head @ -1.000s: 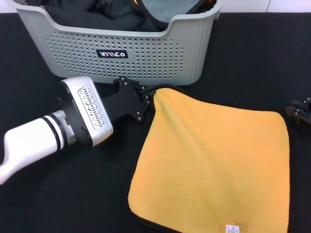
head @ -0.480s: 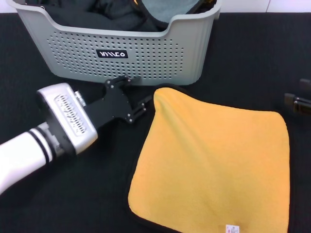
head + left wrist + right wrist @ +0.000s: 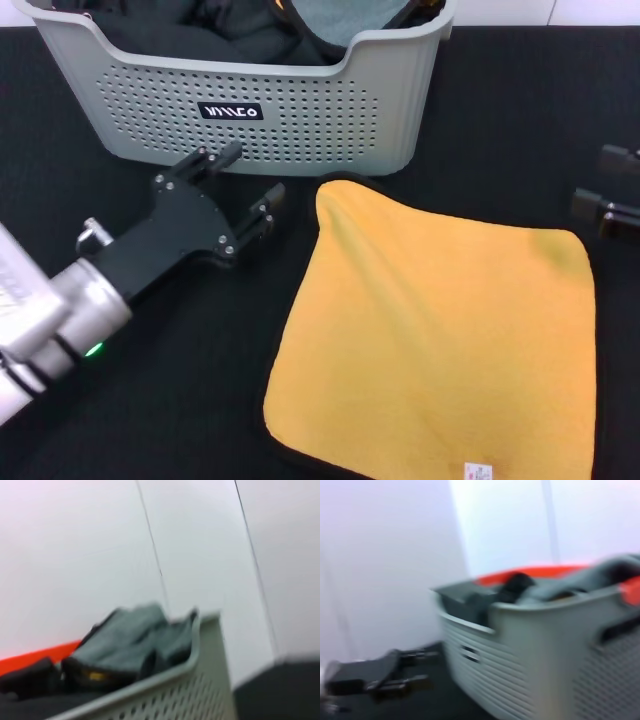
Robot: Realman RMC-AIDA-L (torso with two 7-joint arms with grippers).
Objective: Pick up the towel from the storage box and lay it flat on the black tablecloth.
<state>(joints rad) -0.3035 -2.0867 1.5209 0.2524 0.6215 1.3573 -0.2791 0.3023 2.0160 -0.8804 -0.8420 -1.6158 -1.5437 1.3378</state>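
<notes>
The towel (image 3: 435,330) lies spread flat, yellow-orange side up, on the black tablecloth (image 3: 150,420), with its black trim and small white tag (image 3: 477,470) at the near edge. The light grey storage box (image 3: 300,125) stands behind it. My left gripper (image 3: 243,182) is open and empty, just left of the towel's far-left corner and clear of it, in front of the box. My right gripper (image 3: 603,183) is open and empty, beside the towel's far-right corner at the view's right edge.
The box holds folded black cloths (image 3: 215,35) and a grey-green cloth (image 3: 340,18), which also shows in the left wrist view (image 3: 130,637). The right wrist view shows the box (image 3: 545,650) and my left gripper (image 3: 385,680) farther off. A white wall stands behind.
My left gripper has let go of the towel's far-left corner and drawn back to the left, fingers spread. My right gripper has moved a little farther from the towel. The towel stays flat.
</notes>
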